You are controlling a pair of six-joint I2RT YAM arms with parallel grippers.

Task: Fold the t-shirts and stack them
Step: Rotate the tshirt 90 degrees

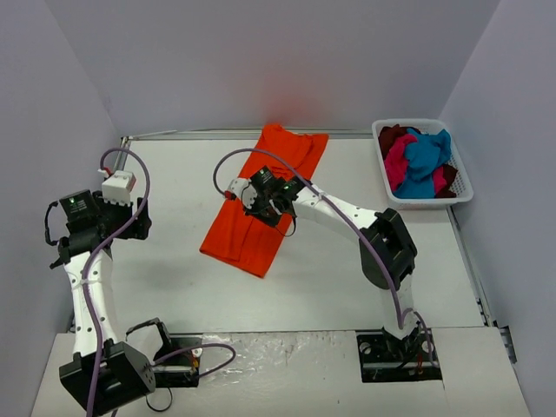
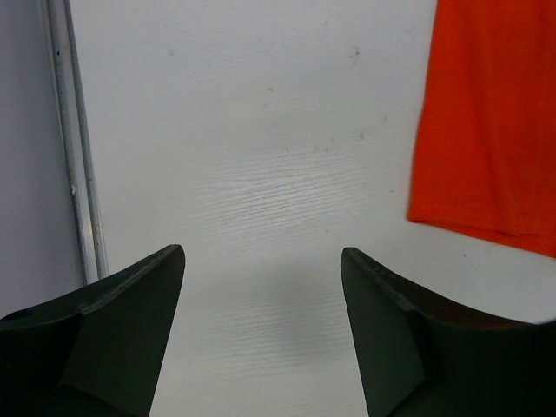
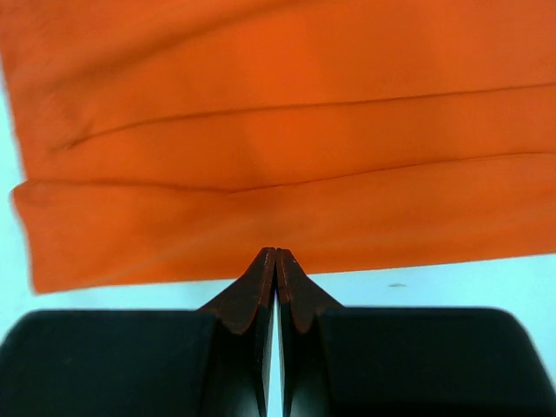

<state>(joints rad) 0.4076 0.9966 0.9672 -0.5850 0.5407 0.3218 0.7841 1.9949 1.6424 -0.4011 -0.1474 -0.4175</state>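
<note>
A bright orange t-shirt (image 1: 265,195) lies folded into a long strip at the middle of the table, also showing in the left wrist view (image 2: 491,122) and the right wrist view (image 3: 278,130). My right gripper (image 1: 261,201) hangs over it, shut (image 3: 276,254), its tips at the cloth's near edge with no cloth seen between them. My left gripper (image 1: 139,217) stands open (image 2: 262,252) above bare table to the left of the shirt, holding nothing. More t-shirts, teal-blue (image 1: 426,156), magenta-pink (image 1: 398,161) and dark red (image 1: 393,137), lie heaped in a basket.
The white plastic basket (image 1: 430,201) stands at the back right corner of the table. A metal rail (image 2: 74,139) runs along the table's left edge, with walls close on the left, back and right.
</note>
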